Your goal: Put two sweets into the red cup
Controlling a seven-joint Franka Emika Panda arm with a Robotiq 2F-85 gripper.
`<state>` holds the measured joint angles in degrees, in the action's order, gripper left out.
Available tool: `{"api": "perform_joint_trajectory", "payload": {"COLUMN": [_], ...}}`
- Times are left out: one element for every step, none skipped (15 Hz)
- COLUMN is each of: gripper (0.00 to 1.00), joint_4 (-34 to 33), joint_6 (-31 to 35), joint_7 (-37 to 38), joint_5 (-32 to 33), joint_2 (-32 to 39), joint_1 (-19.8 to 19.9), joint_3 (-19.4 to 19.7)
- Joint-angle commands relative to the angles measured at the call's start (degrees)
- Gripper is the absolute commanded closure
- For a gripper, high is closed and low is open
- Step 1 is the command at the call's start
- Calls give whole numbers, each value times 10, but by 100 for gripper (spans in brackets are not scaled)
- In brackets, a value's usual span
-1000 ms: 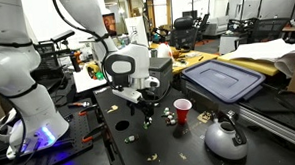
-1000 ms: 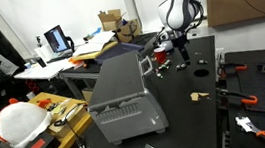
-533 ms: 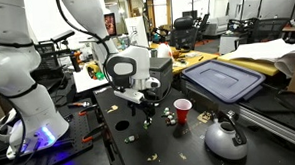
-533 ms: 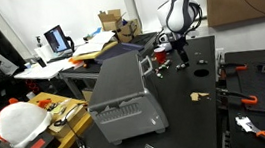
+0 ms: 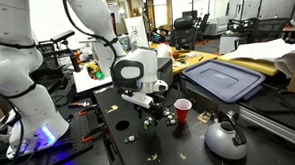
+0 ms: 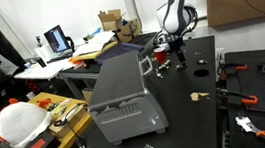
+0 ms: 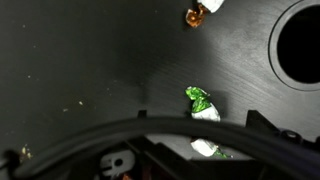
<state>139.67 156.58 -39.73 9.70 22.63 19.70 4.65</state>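
**A:** The gripper (image 5: 148, 112) is seen hanging low over the black table (image 5: 185, 148), just beside the red cup (image 5: 182, 111), on the cup's side facing the arm's white base. The jaws are held apart, and nothing is clamped between them.

**B:** And the red cup itself, how is it placed?

**A:** It is stood upright on the tabletop, white rim upward. What lies inside cannot be told.

**B:** The sweets (image 5: 168, 117), where are they found?

**A:** A few are scattered at the foot of the red cup, between it and the gripper. Others are strewn farther from the cup, out toward the near table edge.

**B:** Anything added by the wrist view?

**A:** One green-and-white wrapped sweet is shown lying on the dark surface close under the camera, and an orange-gold wrapper (image 7: 200, 12) is seen beyond them. Their place against the red cup cannot be told there.

**B:** Other things around the cup?

**A:** A rounded grey kettle (image 5: 226, 139) is set near the red cup on the side away from the gripper, and a blue lid (image 5: 224, 79) is laid well behind it.
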Motion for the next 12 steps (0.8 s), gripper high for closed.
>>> {"api": "perform_joint_trajectory", "payload": {"gripper": [0, 0, 0, 0, 0, 0, 0, 0, 14, 15, 18, 23], "joint_4": [-29, -34, -38, -40, -40, -39, -38, -37, -35, -34, -33, -32], "joint_6": [2, -1, -5, -7, -10, -11, -12, -15, -18, -19, -20, -21], "joint_7": [-51, -52, -53, -56, -60, -61, -66, -68, -70, -75, -76, -76], "joint_5": [-25, -29, -34, -39, -46, -49, -53, -55, -57, -59, -60, -58], "joint_2": [27, 33, 38, 41, 42, 43, 43, 40, 37, 34, 31, 28], "joint_1": [31, 37, 43, 47, 52, 55, 57, 58, 59, 60, 59, 57], "joint_3": [-22, -28, -33, -39, -45, -48, -52, -53, -55, -55, -54, -52]}}
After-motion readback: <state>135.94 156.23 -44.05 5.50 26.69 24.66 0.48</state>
